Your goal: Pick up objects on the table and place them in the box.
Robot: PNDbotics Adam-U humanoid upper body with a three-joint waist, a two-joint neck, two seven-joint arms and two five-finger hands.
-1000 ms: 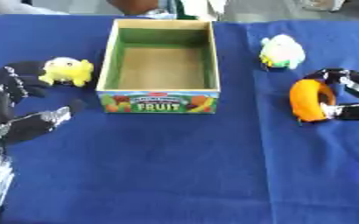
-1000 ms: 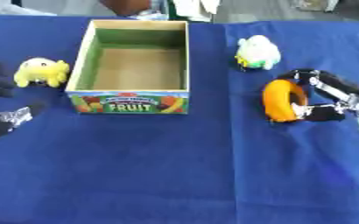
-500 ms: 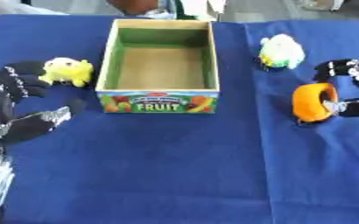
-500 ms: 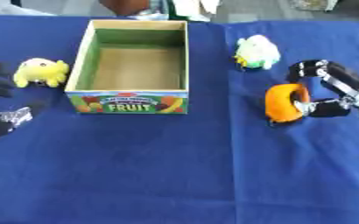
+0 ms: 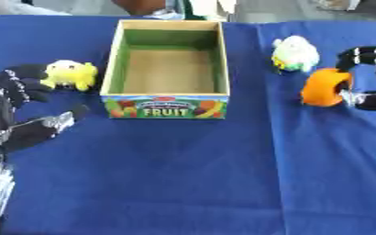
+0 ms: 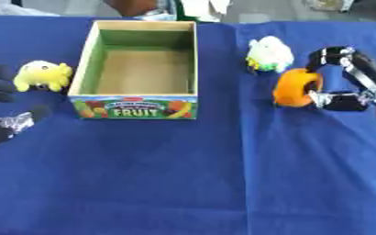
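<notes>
An open wooden box labelled FRUIT stands at the middle far side of the blue table, with nothing inside it. My right hand comes in from the right, and its fingers and thumb are curled round an orange rounded toy, which is held right of the box. A white and green plush toy lies just beyond the orange one. Left of the box sits a yellow plush toy. My left hand is held open at the lower left, fingers up, close to the yellow toy without touching it.
The blue cloth covers the whole table, and a fold runs down it right of the box. A person's clothing shows at the far edge behind the box.
My right hand has carried the orange toy up. The left hand, box and other toys have stayed put.
</notes>
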